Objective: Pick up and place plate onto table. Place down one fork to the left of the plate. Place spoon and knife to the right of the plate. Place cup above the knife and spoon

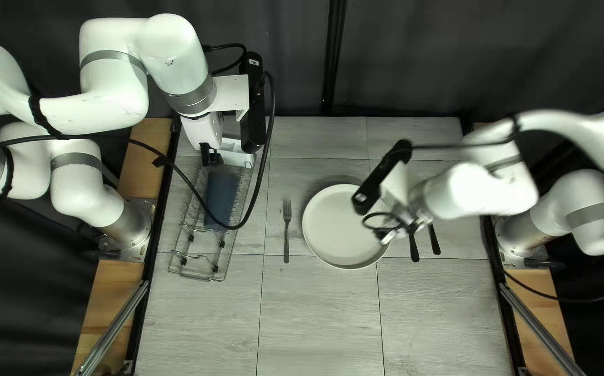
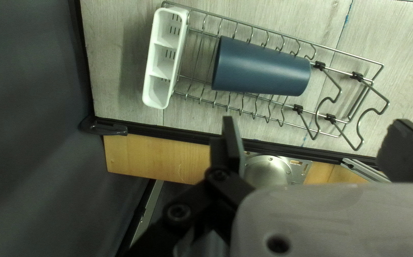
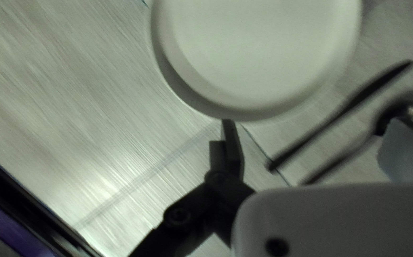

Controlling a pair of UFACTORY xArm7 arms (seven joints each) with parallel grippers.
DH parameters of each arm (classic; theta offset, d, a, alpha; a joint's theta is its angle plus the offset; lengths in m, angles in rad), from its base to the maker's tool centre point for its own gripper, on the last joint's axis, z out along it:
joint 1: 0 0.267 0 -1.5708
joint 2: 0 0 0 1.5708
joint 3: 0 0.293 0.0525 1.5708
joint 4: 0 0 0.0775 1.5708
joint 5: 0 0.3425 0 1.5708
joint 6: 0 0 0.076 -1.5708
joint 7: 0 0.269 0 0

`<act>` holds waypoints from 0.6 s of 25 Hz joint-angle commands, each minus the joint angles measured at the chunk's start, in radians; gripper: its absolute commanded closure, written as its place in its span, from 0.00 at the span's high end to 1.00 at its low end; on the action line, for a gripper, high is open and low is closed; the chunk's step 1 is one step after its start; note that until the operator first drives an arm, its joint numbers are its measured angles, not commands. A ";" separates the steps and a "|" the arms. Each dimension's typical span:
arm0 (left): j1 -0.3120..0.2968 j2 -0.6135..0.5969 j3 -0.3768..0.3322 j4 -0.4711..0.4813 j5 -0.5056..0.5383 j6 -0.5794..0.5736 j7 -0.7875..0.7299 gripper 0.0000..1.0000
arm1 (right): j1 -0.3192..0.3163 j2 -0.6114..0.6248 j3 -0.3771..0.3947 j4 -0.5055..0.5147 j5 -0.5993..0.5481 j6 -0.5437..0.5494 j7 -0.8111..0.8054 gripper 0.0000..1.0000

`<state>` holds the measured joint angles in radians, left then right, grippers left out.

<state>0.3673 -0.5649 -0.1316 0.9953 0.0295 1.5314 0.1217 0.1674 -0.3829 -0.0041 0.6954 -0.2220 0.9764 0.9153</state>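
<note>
One dark-blue cup [image 2: 263,67], smooth, tapered, lying sideways.

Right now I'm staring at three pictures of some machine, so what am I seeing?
Two robot arms, left arm and right arm, at a table. One picture looks down from above its near edge; the others look along each arm's gripper. A plate sits between a fork and, opposite, a knife and spoon. A blue cup lies sideways in a wire rack. The left gripper and right gripper are open, holding nothing.
</note>
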 commanded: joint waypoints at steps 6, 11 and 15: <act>0.000 0.000 0.000 0.000 0.000 0.000 0.000 1.00 | 0.062 -0.322 0.034 -0.049 -0.004 0.266 -0.113 1.00; 0.000 0.000 0.000 0.000 0.000 0.000 0.000 1.00 | 0.062 -0.322 0.034 -0.049 -0.004 0.266 -0.113 1.00; 0.000 0.000 0.000 0.000 0.000 0.000 0.000 1.00 | 0.062 -0.322 0.034 -0.049 -0.004 0.266 -0.113 1.00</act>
<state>0.3674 -0.5650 -0.1316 0.9953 0.0295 1.5314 0.1217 0.2299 -0.7044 0.0303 0.6466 -0.2263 1.2421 0.8023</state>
